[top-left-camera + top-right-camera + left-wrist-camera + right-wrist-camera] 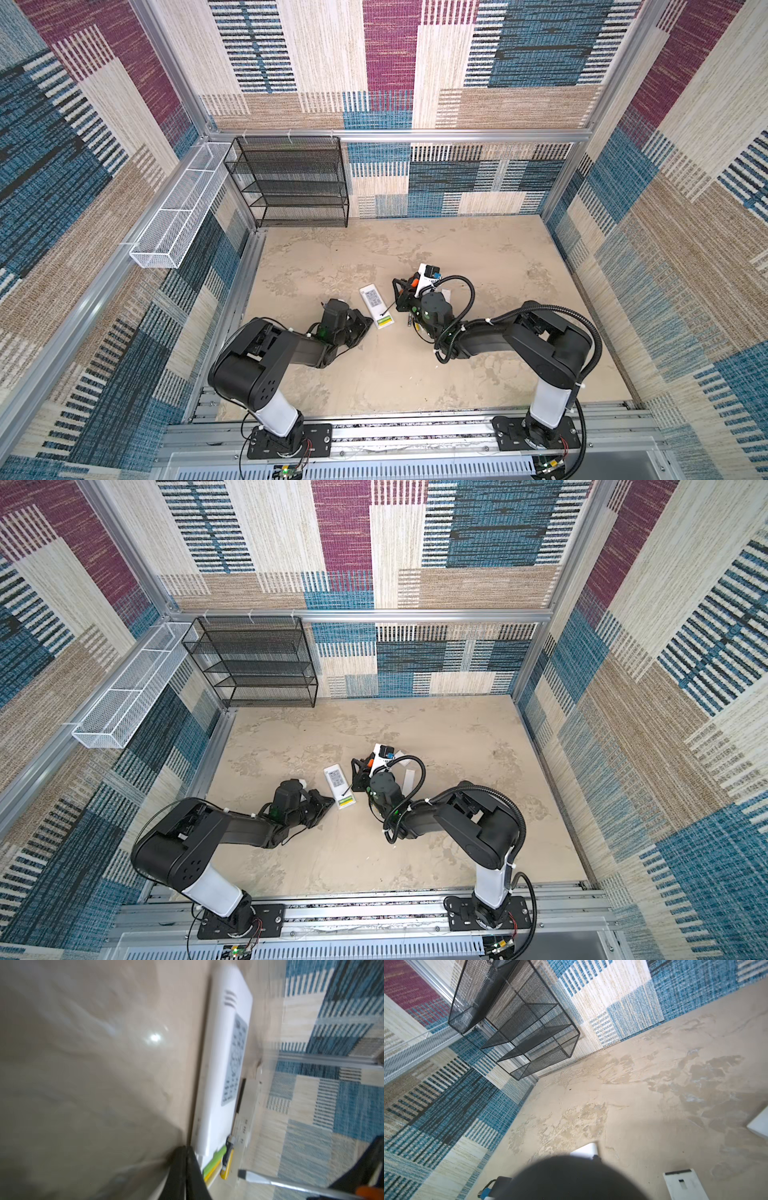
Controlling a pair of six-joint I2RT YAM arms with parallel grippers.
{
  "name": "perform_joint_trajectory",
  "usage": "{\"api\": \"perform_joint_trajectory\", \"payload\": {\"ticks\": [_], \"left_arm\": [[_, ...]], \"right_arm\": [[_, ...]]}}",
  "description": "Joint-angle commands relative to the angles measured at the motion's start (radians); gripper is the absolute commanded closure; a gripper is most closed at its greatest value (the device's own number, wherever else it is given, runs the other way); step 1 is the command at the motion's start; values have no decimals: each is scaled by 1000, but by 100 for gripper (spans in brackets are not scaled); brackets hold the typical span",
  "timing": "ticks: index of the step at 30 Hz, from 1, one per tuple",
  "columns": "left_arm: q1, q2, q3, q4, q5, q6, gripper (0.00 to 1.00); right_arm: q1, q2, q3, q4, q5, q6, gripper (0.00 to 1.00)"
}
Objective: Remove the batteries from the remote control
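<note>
Beside the white plastic remote control (pixel 375 304), the left end effector (pixel 367 325), pinched together, likely steadies it; the right end effector (pixel 402 291) clamps an orange-handled screwdriver (pixel 280 1183), probably to pry out yellow-green batteries (pixel 215 1160).

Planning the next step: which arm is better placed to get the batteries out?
Right, probably: right gripper holds the screwdriver, tip near the batteries. Left gripper is shut, empty, by the remote.

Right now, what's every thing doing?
Remote control: lying flat, battery cover off.
Batteries: in the open compartment, not out yet.
Screwdriver: held, tip near the batteries.
Left gripper: jaws shut, beside the remote's battery end.
Right gripper: jaws shut on the screwdriver.
Black shelf: upright, by the back wall.
</note>
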Motion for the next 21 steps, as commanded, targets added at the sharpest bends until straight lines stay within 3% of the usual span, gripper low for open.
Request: {"api": "perform_joint_trajectory", "payload": {"ticks": [1, 9, 17, 21], "left_arm": [[-1, 12, -13, -234, 42, 12, 98], [3, -21, -11, -250, 48, 18, 96], [10, -167, 113, -499, 14, 142, 68], [20, -168, 230, -644, -12, 230, 61]], "right_arm": [[9, 8, 27, -37, 47, -120, 100], [13, -22, 42, -76, 65, -189, 100], [-16, -46, 76, -157, 25, -236, 100], [-28, -36, 96, -197, -6, -242, 100]]}}
